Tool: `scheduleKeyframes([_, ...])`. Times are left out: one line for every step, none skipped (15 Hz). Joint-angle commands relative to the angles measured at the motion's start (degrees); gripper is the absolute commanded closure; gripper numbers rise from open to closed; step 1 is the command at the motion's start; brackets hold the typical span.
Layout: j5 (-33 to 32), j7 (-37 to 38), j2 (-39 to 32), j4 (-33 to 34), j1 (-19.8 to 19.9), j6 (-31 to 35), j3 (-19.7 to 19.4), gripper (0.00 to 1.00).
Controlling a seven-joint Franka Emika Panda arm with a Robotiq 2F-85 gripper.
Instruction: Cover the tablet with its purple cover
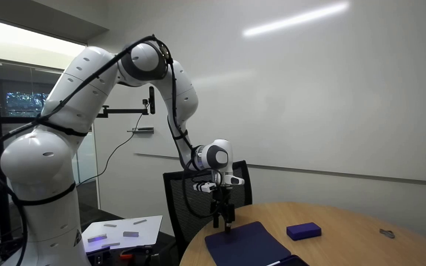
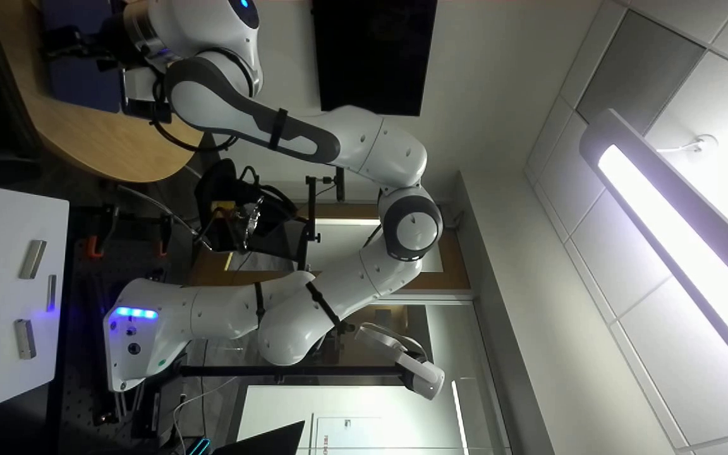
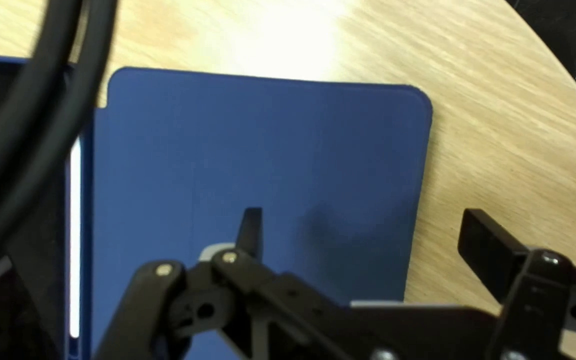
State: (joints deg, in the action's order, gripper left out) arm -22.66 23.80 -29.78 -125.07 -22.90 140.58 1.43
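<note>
I'm watching the matte, round-cornered purple cover (image 3: 258,150) lying flat on the wood-grained desk (image 3: 498,115). In the wrist view one edge is running top to bottom along the dark, glossy tablet (image 3: 38,250), its free edge facing the view's right; the frame is cutting off its lower end, so I cannot tell its long axis. The pincer (image 3: 363,235) is standing wide, one finger over the cover, one past that free edge. An exterior view is adding a chunky purple block (image 1: 304,231) that the wrist view is missing.
</note>
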Motion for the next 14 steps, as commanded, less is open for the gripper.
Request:
scheduleKeyframes([-1.8, -1.2, -0.9, 0.6, -0.4, 0.3, -0.6, 0.0])
scheduleKeyframes([-2.0, -1.7, -1.1, 0.6, -0.2, 0.3, -0.4, 0.0])
scheduleKeyframes([-2.4, -1.6, -1.5, 0.5, -0.4, 0.2, -0.4, 0.0])
scheduleKeyframes([-2.8, -1.6, -1.8, 0.4, -0.7, 0.1, -0.5, 0.0])
scheduleKeyframes([-3.1, -1.7, -2.1, 0.4, -0.8, 0.1, -0.6, 0.0])
scheduleKeyframes([-3.1, -1.7, -2.5, 0.4, -0.9, -0.1, -0.7, 0.0])
scheduleKeyframes([-3.2, -1.8, -2.8, 0.4, -0.8, -0.1, -0.7, 0.0])
scheduleKeyframes([-3.5, -1.6, -3.0, 0.4, -1.0, -0.2, -0.9, 0.0])
scheduleKeyframes([-3.8, -1.4, -3.3, 0.5, -1.1, -0.2, -1.1, 0.0])
scheduleKeyframes([-4.2, -1.3, -3.5, 0.6, -1.2, -0.3, -1.3, 0.0])
scheduleKeyframes([-4.7, -1.0, -3.6, 0.7, -1.4, -0.5, -1.6, 0.01])
scheduleKeyframes([-5.0, -1.0, -3.7, 0.8, -1.4, -0.4, -1.7, 0.26])
scheduleKeyframes([-5.2, -1.0, -3.8, 1.0, -1.4, -0.5, -1.8, 0.26])
scheduleKeyframes([-5.4, -1.0, -3.8, 1.1, -1.4, -0.6, -1.8, 0.29])
